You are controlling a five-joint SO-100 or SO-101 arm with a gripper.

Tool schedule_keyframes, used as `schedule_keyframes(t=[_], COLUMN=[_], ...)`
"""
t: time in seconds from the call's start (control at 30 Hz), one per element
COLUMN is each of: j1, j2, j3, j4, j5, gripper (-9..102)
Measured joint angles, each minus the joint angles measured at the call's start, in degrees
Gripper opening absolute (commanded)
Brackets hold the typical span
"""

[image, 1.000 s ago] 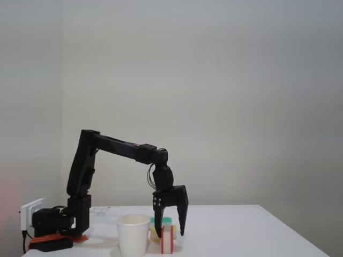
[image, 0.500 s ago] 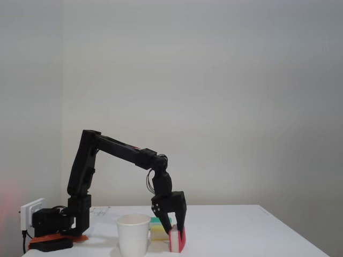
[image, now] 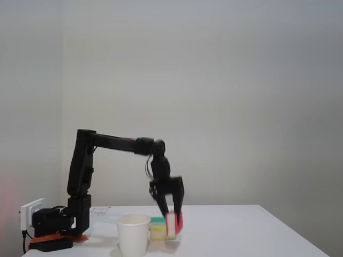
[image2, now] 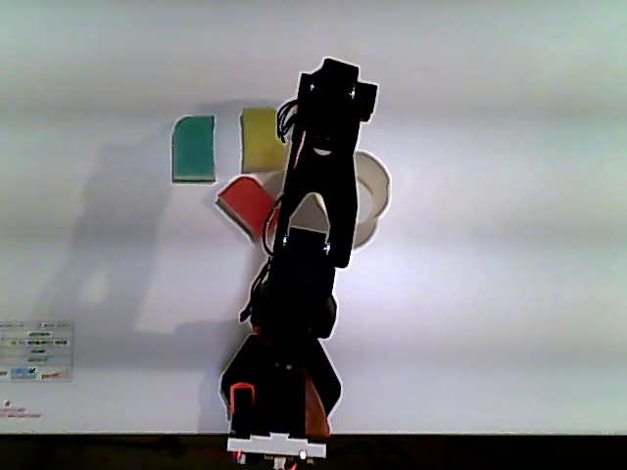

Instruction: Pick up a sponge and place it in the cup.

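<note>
Gripper (image: pixel 172 231) clamping sponge (image: pixel 173 223), beside cup (image: pixel 133 234)

Motion-blurred in the fixed view at lower centre: gripper (image: pixel 172 220) and sponge (image: pixel 173 223), finger contact indistinct; partly covered by the arm (image2: pixel 315 211) in the other view: cup (image2: pixel 376 192) and sponge (image2: pixel 245 204); cut off at the fixed view's bottom edge: cup (image: pixel 133 234) base.

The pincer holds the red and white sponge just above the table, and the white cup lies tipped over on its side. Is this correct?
Not quite. The cup stands upright with its opening upward, as the fixed view shows. The rest holds: the pincer grips the sponge, raised slightly off the table.
</note>
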Motion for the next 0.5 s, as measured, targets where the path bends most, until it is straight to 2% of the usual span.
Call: schedule_keyframes(t=[0.3,0.5], j1=[-0.97,1.41], j2=[3.34,11.16], j3=[-22.94,-22.85], j4=[20.13,24.35], j5=[-3.43,-8.35], gripper=[0,0])
